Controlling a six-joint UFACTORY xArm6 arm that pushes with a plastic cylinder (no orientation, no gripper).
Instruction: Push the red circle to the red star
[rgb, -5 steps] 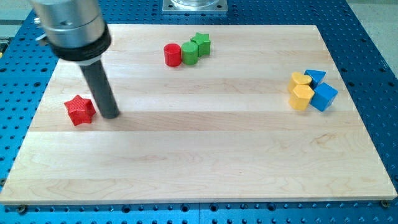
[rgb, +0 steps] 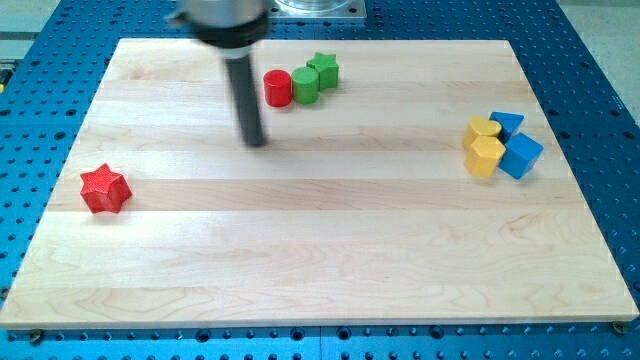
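The red circle (rgb: 277, 88) stands near the view's top centre, touching a green cylinder (rgb: 305, 85) on its right. The red star (rgb: 104, 189) lies far off at the view's left side of the wooden board (rgb: 320, 250). My tip (rgb: 255, 141) rests on the board just below and left of the red circle, a short gap away, not touching it. The rod rises from the tip toward the view's top.
A green star (rgb: 324, 69) sits behind the green cylinder. At the view's right, two yellow blocks (rgb: 485, 145) and two blue blocks (rgb: 517, 145) cluster together. Blue perforated table surrounds the board.
My tip has moved from beside the red star up and right to near the red circle. The red star now sits further left and lower than before.
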